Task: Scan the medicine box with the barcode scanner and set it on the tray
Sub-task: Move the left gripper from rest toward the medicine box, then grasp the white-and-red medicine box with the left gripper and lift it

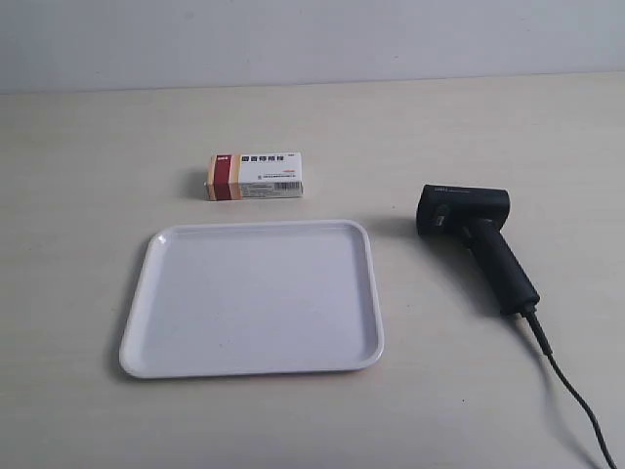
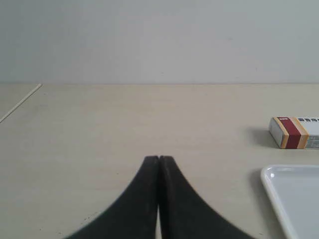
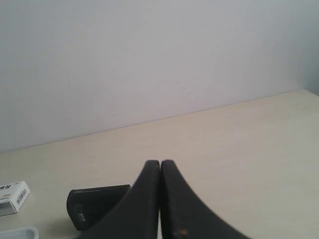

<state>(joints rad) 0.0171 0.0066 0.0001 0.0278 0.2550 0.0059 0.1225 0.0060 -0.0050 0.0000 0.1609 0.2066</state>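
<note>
The medicine box (image 1: pixel 254 176) lies flat on the table just behind the tray (image 1: pixel 146 293), its dark red and tan band at one end. The black barcode scanner (image 1: pixel 474 234) lies on its side beside the tray, its cable trailing toward the near edge. Neither arm shows in the exterior view. My left gripper (image 2: pixel 159 158) is shut and empty, well above bare table, with the medicine box (image 2: pixel 295 132) and a corner of the tray (image 2: pixel 279 199) off to one side. My right gripper (image 3: pixel 160 162) is shut and empty, with the scanner's head (image 3: pixel 94 204) just beyond it and the box (image 3: pixel 12 197) farther off.
A pale wooden table (image 1: pixel 78 147) carries everything, backed by a plain white wall (image 1: pixel 312 39). The scanner's black cable (image 1: pixel 576 401) runs across the table to the frame's lower corner. A thin seam line (image 2: pixel 20 103) crosses the table in the left wrist view.
</note>
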